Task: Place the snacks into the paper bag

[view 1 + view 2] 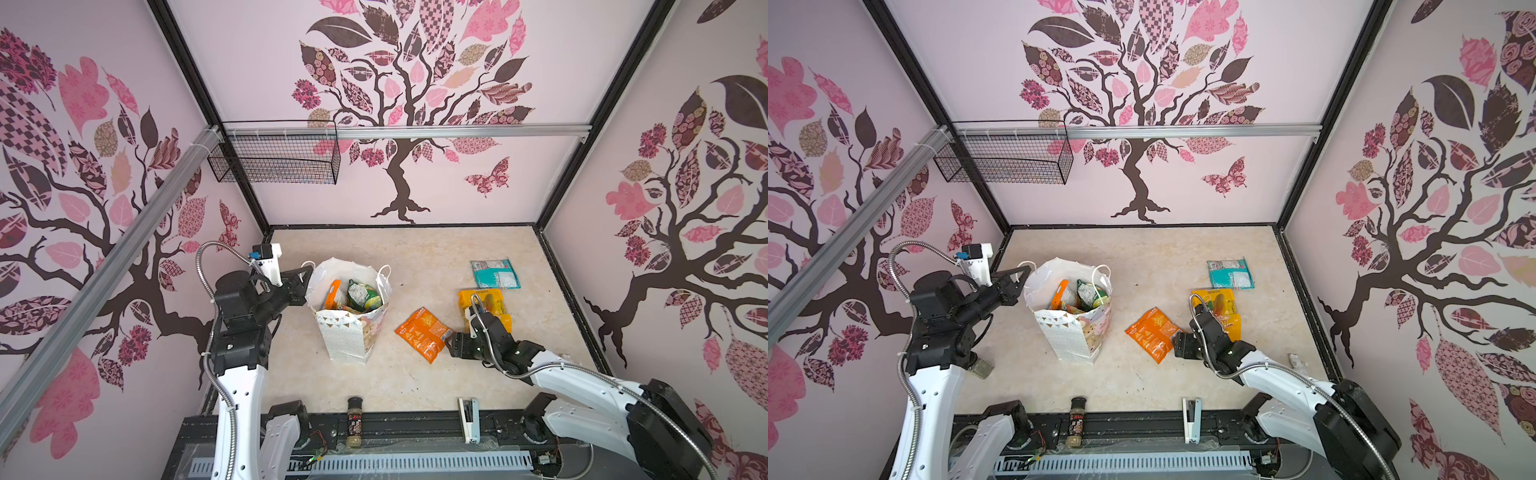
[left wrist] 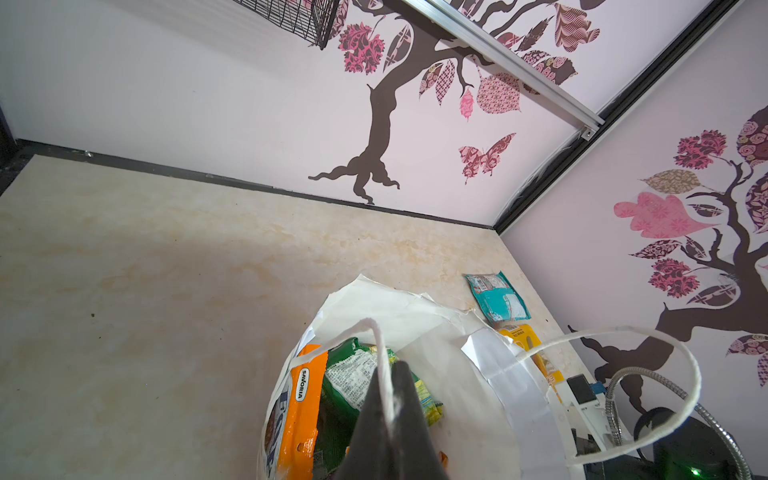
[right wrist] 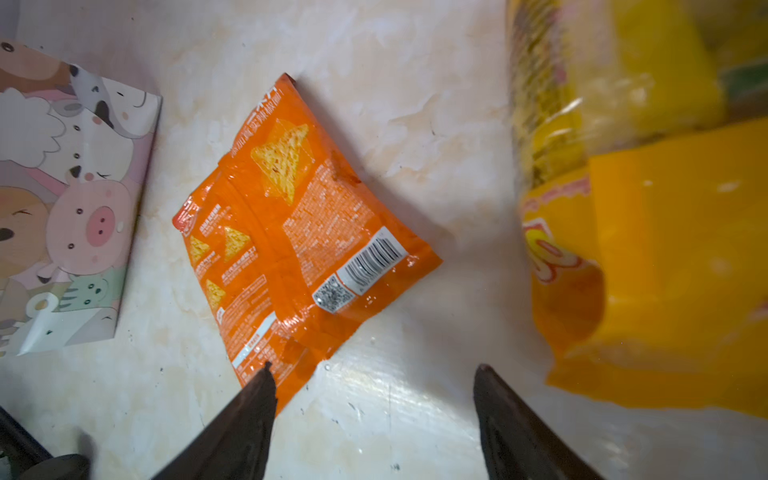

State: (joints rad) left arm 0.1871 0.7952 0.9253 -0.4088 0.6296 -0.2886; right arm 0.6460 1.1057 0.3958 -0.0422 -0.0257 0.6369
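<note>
The paper bag (image 1: 349, 332) (image 1: 1071, 332) stands upright left of centre, its mouth held wide. My left gripper (image 1: 309, 270) (image 2: 386, 395) is shut on the bag's white cord handle (image 2: 376, 332). Inside the bag lie an orange packet (image 2: 301, 407) and a green packet (image 2: 353, 378). On the table to the right lie an orange snack packet (image 1: 422, 332) (image 3: 299, 232), a yellow one (image 1: 486, 305) (image 3: 644, 249) and a teal one (image 1: 494, 274) (image 2: 496, 299). My right gripper (image 1: 451, 338) (image 3: 374, 366) is open and low, one fingertip (image 3: 268, 368) over the orange packet's corner.
A dark-capped spice jar (image 1: 354, 422) and a white stapler (image 1: 468, 419) lie at the table's front edge. A black wire basket (image 1: 276, 158) hangs on the back wall at upper left. Walls close in the table on three sides.
</note>
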